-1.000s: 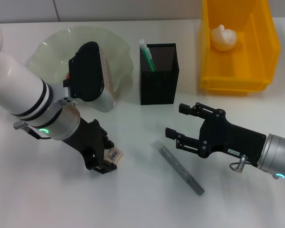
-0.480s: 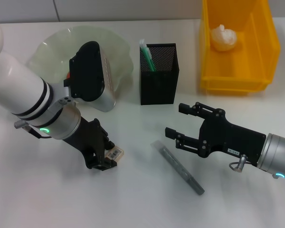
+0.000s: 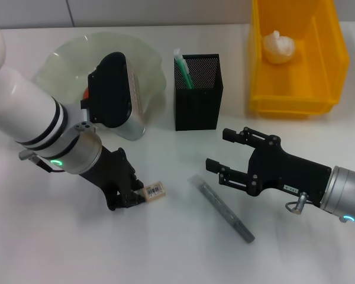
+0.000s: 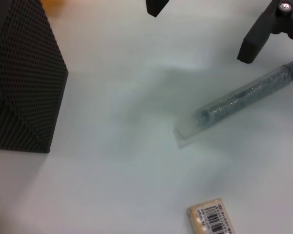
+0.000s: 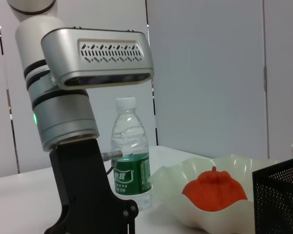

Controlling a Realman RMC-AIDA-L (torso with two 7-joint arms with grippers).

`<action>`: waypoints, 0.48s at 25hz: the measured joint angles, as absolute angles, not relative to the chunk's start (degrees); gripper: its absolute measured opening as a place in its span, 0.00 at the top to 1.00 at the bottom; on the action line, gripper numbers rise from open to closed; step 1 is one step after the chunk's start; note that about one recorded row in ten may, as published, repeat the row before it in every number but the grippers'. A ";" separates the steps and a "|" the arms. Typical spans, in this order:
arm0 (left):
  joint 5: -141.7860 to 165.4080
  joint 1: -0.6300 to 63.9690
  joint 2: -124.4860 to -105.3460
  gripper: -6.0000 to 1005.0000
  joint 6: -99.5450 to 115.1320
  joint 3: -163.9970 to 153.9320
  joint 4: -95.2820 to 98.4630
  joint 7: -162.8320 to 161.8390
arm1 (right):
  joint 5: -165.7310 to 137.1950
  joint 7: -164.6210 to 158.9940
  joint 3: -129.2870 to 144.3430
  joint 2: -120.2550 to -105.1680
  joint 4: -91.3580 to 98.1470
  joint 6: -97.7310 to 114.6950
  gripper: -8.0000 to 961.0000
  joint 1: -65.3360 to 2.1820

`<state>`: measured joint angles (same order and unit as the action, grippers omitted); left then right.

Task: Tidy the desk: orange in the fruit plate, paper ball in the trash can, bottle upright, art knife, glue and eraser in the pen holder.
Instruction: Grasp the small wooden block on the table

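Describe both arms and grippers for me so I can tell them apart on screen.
Left arm: glossy white, black bands, silver wrist with a green light, black camera housing, black left gripper. Right arm: silver wrist, green light, small metal ring, white label on the black body, black two-fingered right gripper.

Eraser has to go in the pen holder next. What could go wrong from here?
1. The eraser lies flat on the desk just off the left pincer. It is tiny and low, so a grab may nudge it away.
2. The art knife lies close by, beside the open right pincer. Either arm could knock it.
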<state>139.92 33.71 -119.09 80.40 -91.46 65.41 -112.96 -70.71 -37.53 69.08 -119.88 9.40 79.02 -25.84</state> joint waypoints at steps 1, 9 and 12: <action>139.92 33.70 -119.09 0.66 80.40 -91.52 65.49 -112.96 | -70.69 -37.53 69.08 -119.88 9.40 79.01 0.24 -25.84; 139.66 33.73 -119.09 0.75 81.10 -91.49 67.62 -113.55 | -70.66 -37.53 68.57 -119.88 9.36 78.95 0.24 -25.84; 139.62 34.01 -119.09 0.76 82.40 -91.58 68.43 -113.99 | -70.66 -37.53 68.55 -119.88 9.33 78.93 0.24 -25.84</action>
<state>139.62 34.01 -119.09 82.40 -91.58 68.43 -113.99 -70.66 -37.53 68.55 -119.88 9.33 78.93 -25.84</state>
